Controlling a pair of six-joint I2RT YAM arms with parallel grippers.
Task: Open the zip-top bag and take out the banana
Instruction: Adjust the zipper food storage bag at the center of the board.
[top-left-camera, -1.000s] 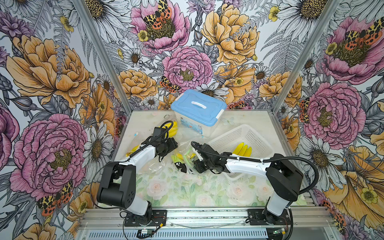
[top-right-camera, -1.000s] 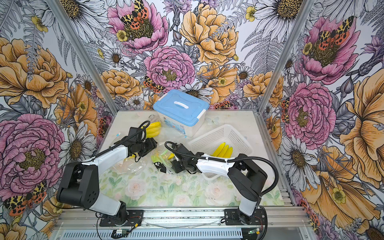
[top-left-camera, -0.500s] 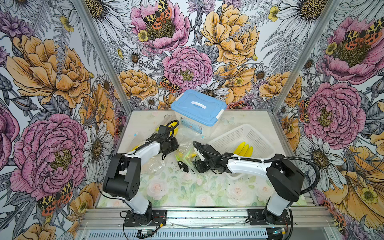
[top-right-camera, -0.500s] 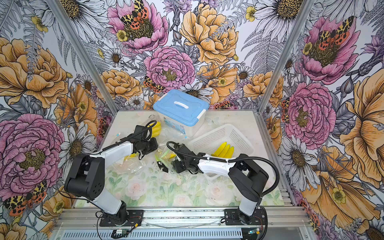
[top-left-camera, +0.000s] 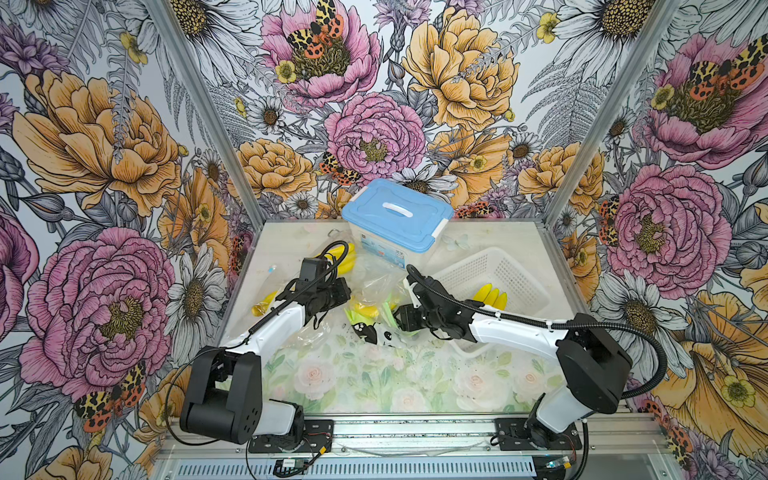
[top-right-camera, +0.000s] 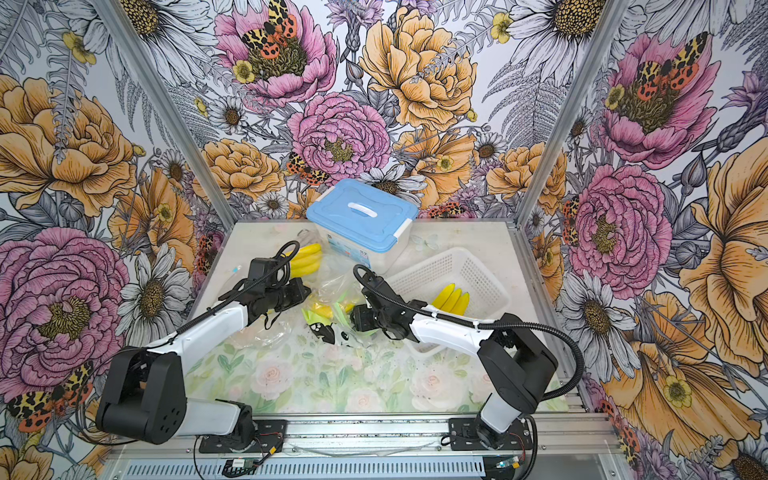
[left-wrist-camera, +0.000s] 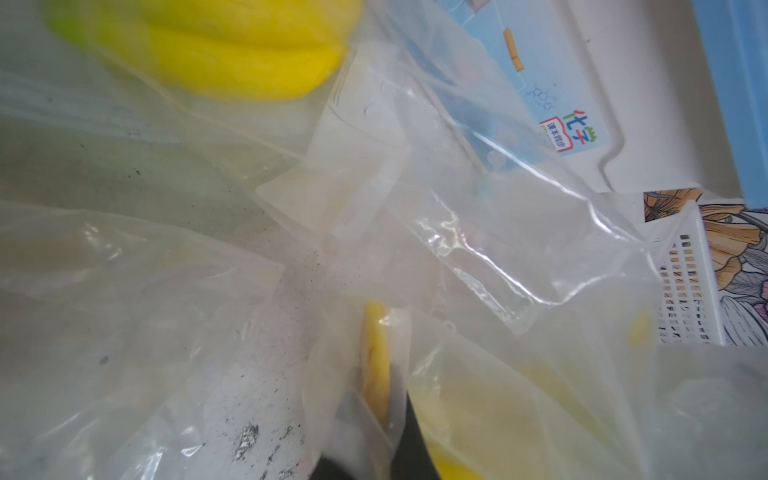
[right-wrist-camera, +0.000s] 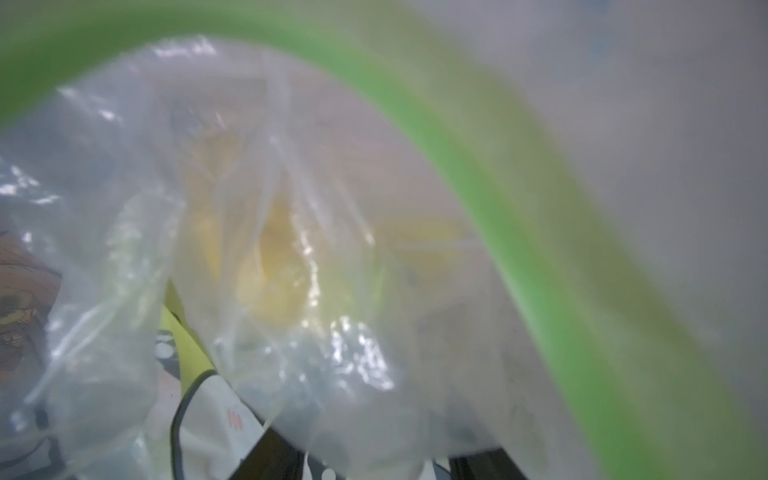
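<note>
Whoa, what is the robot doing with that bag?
The robot is working on a zip-top bag with a banana inside. The left pincer is shut on the bag's edge; the right pincer is at its other side, by the green zip strip. The banana is not out yet.

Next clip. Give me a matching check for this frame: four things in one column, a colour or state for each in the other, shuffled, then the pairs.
Things:
1. box
2. basket
3. bag
4. left gripper

Colour or state:
A. white, holds bananas
B. shut
C. blue on top
D. clear, with a green strip

Pairs: 1-C, 2-A, 3-D, 4-B
</note>
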